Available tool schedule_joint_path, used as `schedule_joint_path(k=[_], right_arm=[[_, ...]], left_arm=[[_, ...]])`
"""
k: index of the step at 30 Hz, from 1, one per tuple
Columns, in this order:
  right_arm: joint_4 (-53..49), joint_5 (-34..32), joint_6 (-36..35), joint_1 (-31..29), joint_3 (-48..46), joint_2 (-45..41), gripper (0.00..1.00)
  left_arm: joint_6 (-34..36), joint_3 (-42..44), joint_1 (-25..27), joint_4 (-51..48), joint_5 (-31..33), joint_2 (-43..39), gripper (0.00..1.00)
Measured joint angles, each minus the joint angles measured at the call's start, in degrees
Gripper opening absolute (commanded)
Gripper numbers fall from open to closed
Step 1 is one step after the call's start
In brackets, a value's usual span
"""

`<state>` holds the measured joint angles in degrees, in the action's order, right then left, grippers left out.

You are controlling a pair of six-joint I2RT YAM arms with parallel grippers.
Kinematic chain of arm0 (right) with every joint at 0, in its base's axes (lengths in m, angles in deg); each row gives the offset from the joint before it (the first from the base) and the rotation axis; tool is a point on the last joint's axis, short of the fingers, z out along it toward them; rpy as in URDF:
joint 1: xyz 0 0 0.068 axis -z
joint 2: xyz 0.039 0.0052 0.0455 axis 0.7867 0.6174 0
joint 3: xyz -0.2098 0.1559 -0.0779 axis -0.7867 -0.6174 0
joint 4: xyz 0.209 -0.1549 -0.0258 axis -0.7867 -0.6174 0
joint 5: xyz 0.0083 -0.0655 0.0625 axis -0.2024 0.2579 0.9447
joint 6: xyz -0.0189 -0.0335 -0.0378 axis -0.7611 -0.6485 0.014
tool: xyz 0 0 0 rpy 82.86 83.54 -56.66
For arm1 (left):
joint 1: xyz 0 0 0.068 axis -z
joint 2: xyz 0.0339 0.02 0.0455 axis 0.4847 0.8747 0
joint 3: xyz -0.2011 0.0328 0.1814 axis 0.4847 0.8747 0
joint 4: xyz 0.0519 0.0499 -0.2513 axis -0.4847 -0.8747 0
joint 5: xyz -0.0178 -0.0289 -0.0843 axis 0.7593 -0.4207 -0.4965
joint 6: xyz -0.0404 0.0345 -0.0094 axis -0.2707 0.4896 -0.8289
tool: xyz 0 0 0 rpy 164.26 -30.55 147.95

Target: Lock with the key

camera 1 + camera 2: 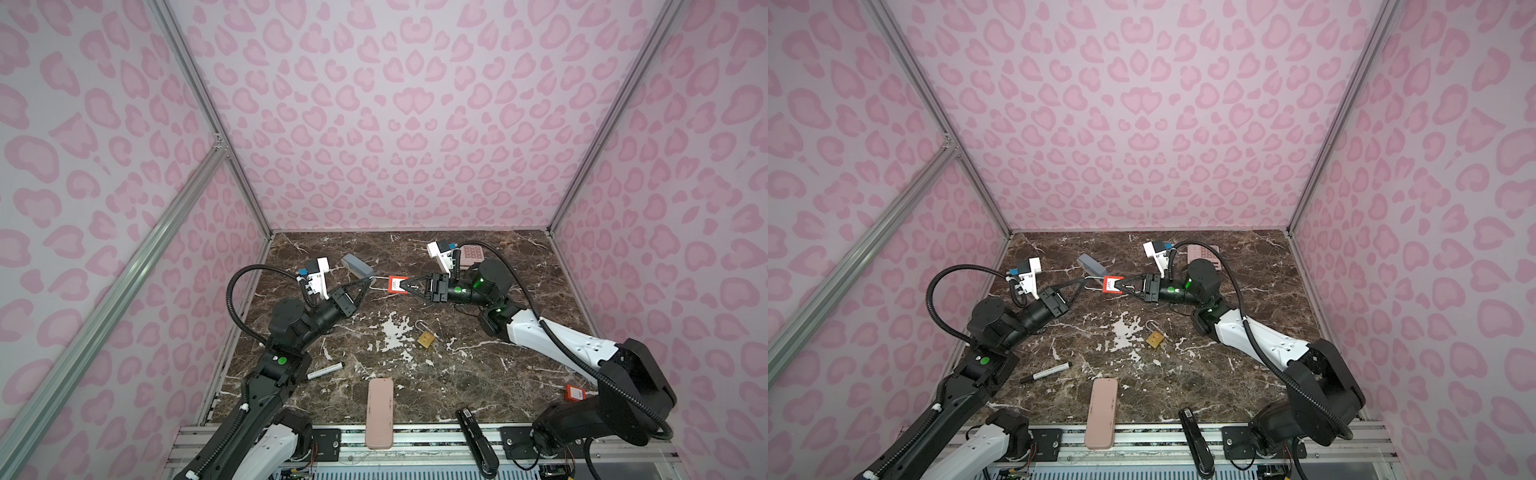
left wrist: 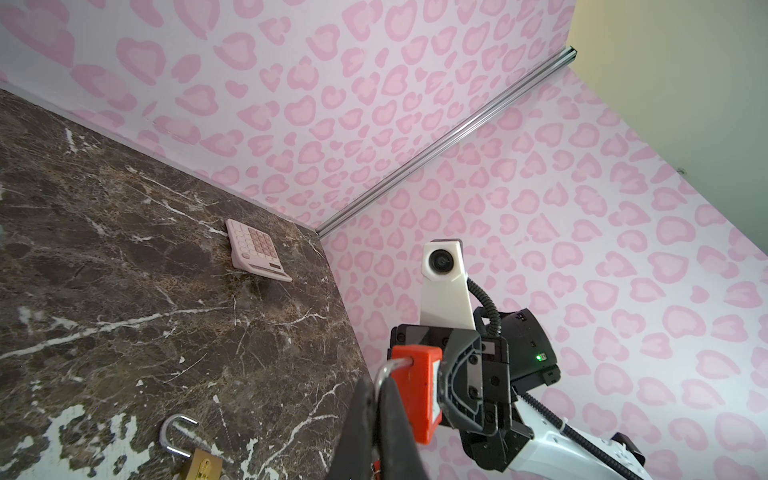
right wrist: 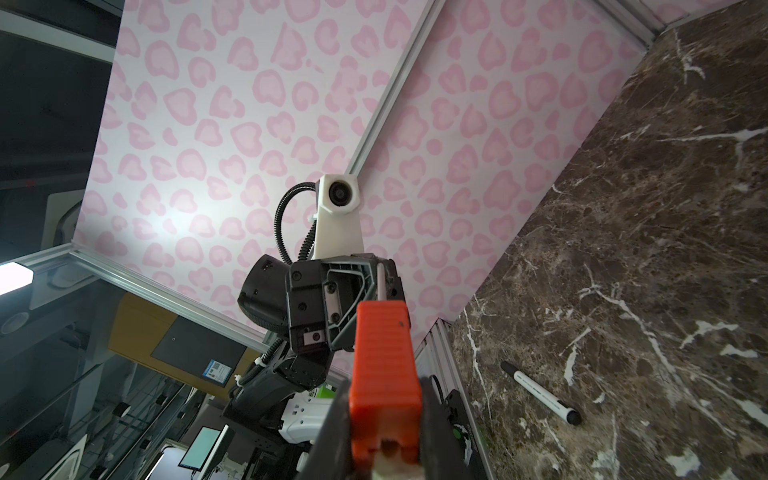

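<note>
Left wrist view: left end effector [image 2: 376,392] pinches shackle [image 2: 385,369]; right wrist: right end effector [image 3: 384,440] clamps red padlock [image 3: 386,361].

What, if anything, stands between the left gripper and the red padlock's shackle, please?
Nothing visible does: the left gripper is closed on the shackle, while the right gripper holds the red padlock by its body.

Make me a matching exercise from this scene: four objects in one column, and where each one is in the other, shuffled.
1 red padlock
2 brass padlock
3 marker
4 pink calculator

A back right of the table
B lying flat, shackle open
C held by left gripper and right gripper
D lying beside the left arm

Pairs: 1-C, 2-B, 3-D, 4-A
</note>
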<state>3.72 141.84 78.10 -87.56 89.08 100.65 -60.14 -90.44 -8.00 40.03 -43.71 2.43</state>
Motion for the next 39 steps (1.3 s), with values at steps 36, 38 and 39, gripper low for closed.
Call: schedule_joint_path(k=[36, 38, 39], right_arm=[[-1.79, -6.16, -3.02, 0.46, 0.33, 2.12, 0.08], [-1.51, -6.47, -2.97, 0.24, 0.33, 2.34, 0.08], [-1.16, -6.49, -2.82, 0.15, 0.33, 2.54, 0.08]], left_arm=[[-2.64, 1.57, 6.54, 5.18, 2.84, 4.96, 0.56], [-2.82, 1.46, 7.32, 6.25, 2.84, 6.16, 0.55], [-2.86, 1.22, 7.72, 6.43, 2.84, 6.75, 0.55]])
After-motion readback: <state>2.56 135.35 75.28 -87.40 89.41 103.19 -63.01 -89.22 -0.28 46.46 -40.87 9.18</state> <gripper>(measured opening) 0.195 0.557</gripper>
